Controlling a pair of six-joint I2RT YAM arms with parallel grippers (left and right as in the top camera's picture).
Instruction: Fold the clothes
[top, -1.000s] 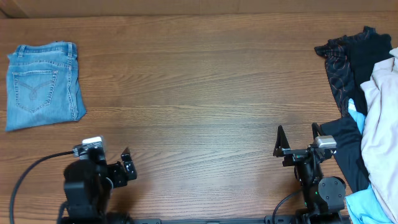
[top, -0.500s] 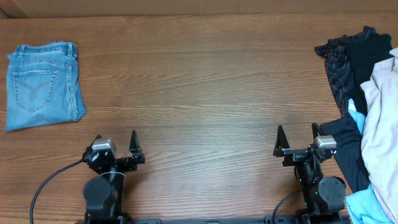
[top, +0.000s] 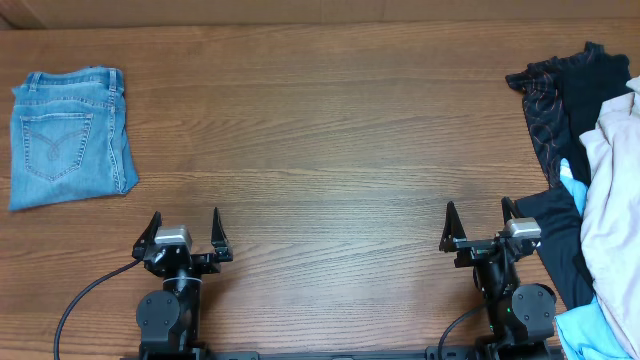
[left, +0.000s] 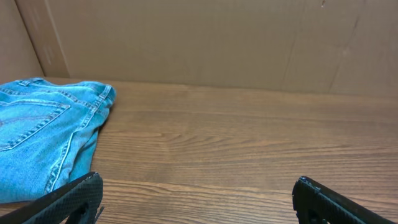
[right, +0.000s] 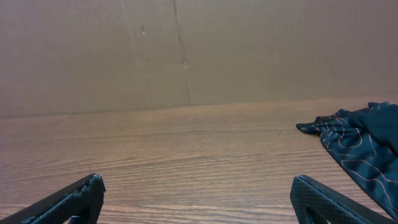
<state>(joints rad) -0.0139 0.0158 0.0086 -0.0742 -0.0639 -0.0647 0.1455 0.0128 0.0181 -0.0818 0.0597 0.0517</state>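
Note:
The light blue denim jeans (top: 68, 134) lie folded into a compact rectangle at the far left of the table, back pocket and waistband up. They also show in the left wrist view (left: 43, 140) at the left. My left gripper (top: 184, 222) is open and empty near the front edge, well to the right of and nearer than the jeans; its fingers (left: 196, 190) frame bare wood. My right gripper (top: 478, 215) is open and empty at the front right, its fingers (right: 196, 190) also over bare wood.
A pile of clothes sits at the right edge: a dark patterned garment (top: 550, 100), also in the right wrist view (right: 357, 146), a beige cloth (top: 610, 190) and a light blue piece (top: 590, 335). A cardboard wall (left: 217, 43) stands behind the table.
My left arm has swung round from a tilted pose at the front left, moved slightly right and settled facing straight ahead. The right arm and the jeans have not moved.

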